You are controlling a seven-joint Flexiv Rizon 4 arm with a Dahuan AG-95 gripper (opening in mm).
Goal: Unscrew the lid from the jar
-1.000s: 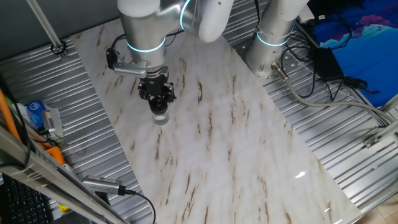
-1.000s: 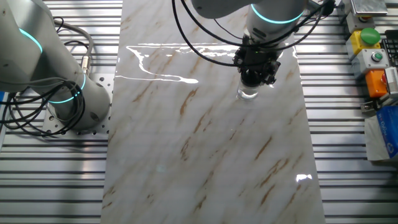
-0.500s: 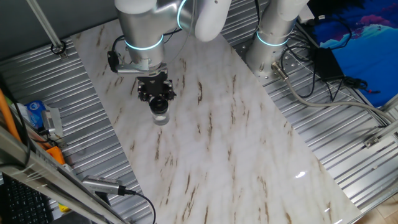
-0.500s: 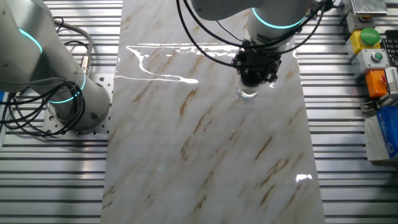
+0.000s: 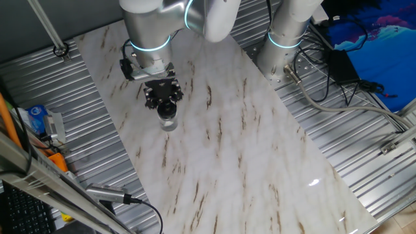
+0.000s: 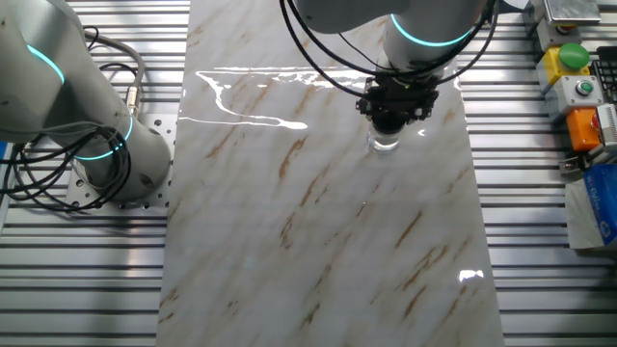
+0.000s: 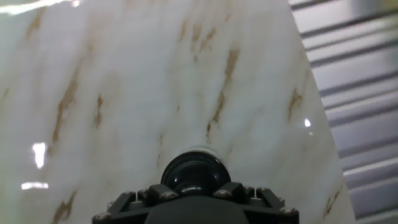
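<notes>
Gripping the lid [image 7: 195, 172] with the gripper [image 5: 163, 106], fingers closing in on the cap from above, as far as the hand view is showing; black fingers and black cap merging in both fixed views, so the contact itself not being plainly visible there. Sitting directly under the gripper [image 6: 390, 120], the jar [image 6: 385, 145], upright on the marble table [image 6: 318, 251], toward its far end from the second arm's base.

Judging the handling: looking small, light and rigid; clear wall likely slick and breakable if squeezed hard or tipped. Best taking hold around the lid's rim, not the clear body. Nothing holding the jar down, so possibly turning along with the cap on the smooth marble.

Comparing with half a second ago: wrist rotating about its vertical axis, the side-mounted bracket [image 5: 130, 67] swinging round in one fixed view, the finger block turning likewise in the other. Jar staying in the same spot.
</notes>
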